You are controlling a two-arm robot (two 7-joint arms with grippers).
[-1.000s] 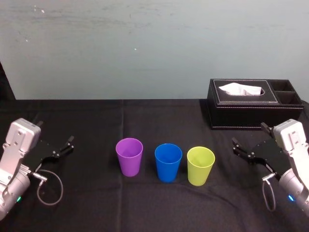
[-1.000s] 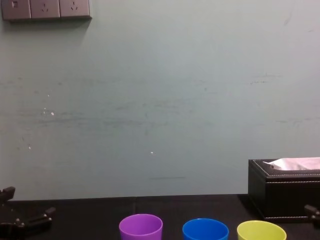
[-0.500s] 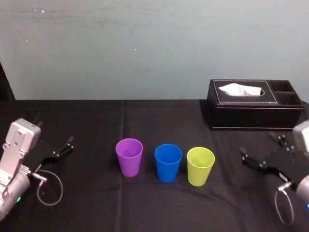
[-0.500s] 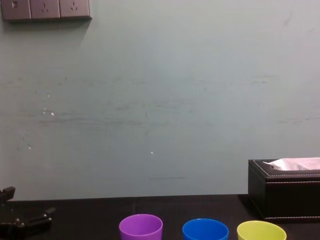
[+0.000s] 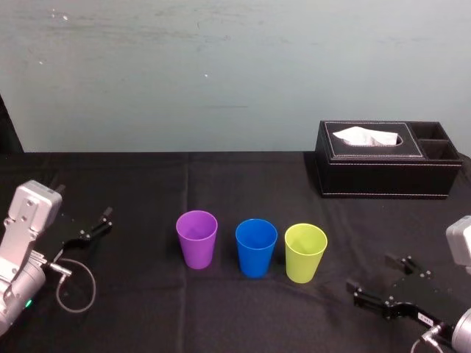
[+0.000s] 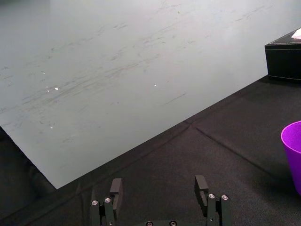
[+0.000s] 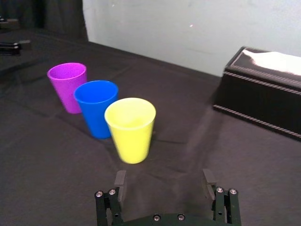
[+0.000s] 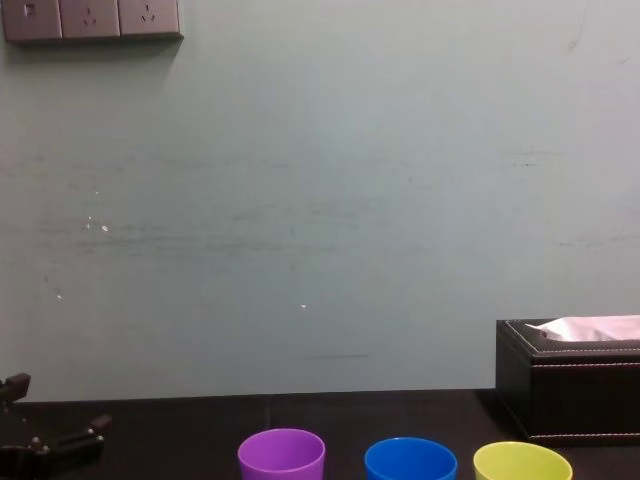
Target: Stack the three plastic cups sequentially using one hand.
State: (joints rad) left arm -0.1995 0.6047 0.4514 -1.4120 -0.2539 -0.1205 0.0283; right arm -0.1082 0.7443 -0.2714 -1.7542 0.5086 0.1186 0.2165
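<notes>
Three plastic cups stand upright in a row mid-table: purple (image 5: 196,239), blue (image 5: 256,248) and yellow-green (image 5: 305,252). My right gripper (image 5: 369,275) hovers low at the front right, a short way right of and nearer than the yellow-green cup, and touches nothing. In the right wrist view its fingers (image 7: 120,181) stand wide apart, open and empty, facing the yellow-green cup (image 7: 131,127), with the blue cup (image 7: 97,106) and purple cup (image 7: 68,84) behind. My left gripper (image 5: 103,220) rests open at the table's left, apart from the purple cup (image 6: 294,155).
A black tissue box (image 5: 386,168) sits at the back right, behind the right arm. The black cloth table (image 5: 235,184) ends at a pale wall (image 8: 320,200). A grey cable loop (image 5: 73,287) hangs by the left arm.
My right gripper has dropped toward the table's front and swung left, ending near the yellow-green cup. It stays open. The left arm and the cups have not moved.
</notes>
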